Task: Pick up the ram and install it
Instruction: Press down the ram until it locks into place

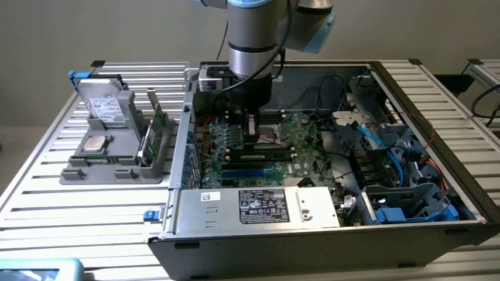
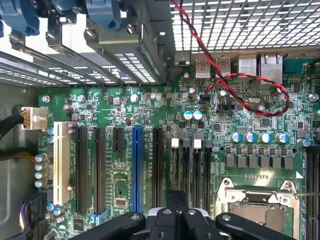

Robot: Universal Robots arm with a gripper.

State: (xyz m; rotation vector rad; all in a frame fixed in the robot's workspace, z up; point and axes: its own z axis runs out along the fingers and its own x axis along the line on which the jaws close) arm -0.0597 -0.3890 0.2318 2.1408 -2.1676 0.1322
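Gripper point(image 1: 254, 142) closed, low inside open computer case point(image 1: 406, 193), tips at ram point(image 1: 262, 156) lying along motherboard point(image 2: 150, 115) slot beside CPU socket point(image 2: 260, 207). Ram looks seated or nearly so; grip versus press unclear. Judgement: press straight down, even along stick length, no tilt, both end latches must snap. Spare cards in grey rack point(image 1: 117, 158) outside case.

An open computer case point(image 1: 406, 228) lies on a slatted metal table point(image 1: 78, 199), its green motherboard point(image 1: 234, 158) exposed inside, a grey parts holder point(image 1: 117, 158) standing just beside the case.
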